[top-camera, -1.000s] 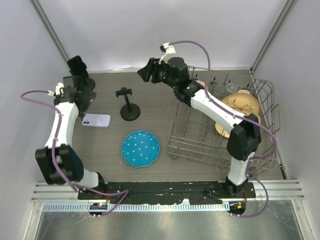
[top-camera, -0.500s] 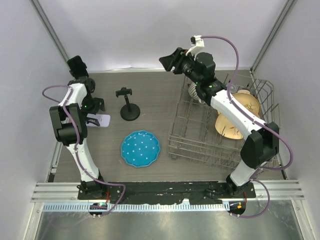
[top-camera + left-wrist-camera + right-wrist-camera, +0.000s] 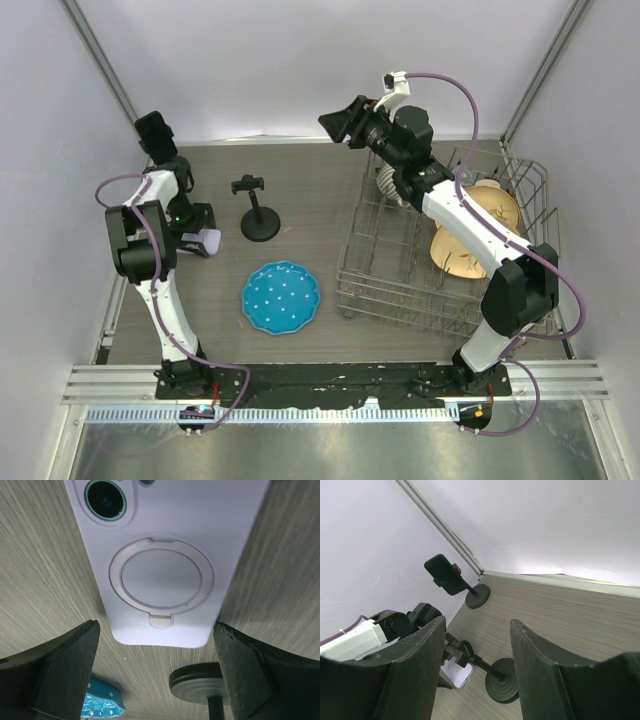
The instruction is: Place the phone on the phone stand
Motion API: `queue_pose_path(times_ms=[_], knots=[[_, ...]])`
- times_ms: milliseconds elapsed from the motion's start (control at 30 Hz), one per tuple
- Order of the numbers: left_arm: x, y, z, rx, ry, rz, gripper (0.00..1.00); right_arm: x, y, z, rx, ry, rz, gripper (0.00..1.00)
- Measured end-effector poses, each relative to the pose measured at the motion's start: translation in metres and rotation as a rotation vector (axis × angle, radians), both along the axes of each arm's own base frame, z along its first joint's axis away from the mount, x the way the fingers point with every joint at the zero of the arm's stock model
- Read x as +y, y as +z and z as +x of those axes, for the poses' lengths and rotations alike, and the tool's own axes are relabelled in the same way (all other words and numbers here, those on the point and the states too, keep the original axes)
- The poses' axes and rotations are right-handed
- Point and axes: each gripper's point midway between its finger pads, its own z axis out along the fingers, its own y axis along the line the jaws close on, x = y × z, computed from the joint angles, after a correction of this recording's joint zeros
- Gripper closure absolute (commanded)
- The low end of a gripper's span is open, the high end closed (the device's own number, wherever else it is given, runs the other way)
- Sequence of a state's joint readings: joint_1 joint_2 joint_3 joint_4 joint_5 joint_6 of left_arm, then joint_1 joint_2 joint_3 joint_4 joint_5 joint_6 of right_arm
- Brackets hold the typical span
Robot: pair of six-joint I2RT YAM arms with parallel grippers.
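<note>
Phone: lilac, back side up, flat on the desk, left of the stand.
Left claw: spread (one finger at each side of the phone).
Right claw: spread, holding nothing.

Bright, even, soft-shadowed light

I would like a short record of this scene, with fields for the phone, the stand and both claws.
phone: flat on table, back up, left of stand
stand: upright, empty
left claw: open, low, one finger on either side of phone
right claw: open, empty, raised at the back
other: blue plate, rack
</note>
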State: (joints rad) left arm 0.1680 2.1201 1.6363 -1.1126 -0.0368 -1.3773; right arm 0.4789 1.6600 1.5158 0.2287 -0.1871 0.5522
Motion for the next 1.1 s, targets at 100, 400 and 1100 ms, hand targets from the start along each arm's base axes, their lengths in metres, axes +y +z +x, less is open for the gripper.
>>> queue_pose_path(times_ms=[100,400,1100], knots=[[-0.003,-0.009,-0.004,0.012,0.020,-0.016,0.00,0.000,0.000,0.000,-0.001,0.001,0.002,0.41],[-0.007,-0.013,0.002,-0.053,0.092,-0.053,0.72,0.000,0.000,0.000,0.000,0.008,0.007,0.41],[0.004,0.074,-0.024,-0.476,0.028,0.059,1.00,0.011,-0.013,0.003,0.026,0.051,0.023,0.41]])
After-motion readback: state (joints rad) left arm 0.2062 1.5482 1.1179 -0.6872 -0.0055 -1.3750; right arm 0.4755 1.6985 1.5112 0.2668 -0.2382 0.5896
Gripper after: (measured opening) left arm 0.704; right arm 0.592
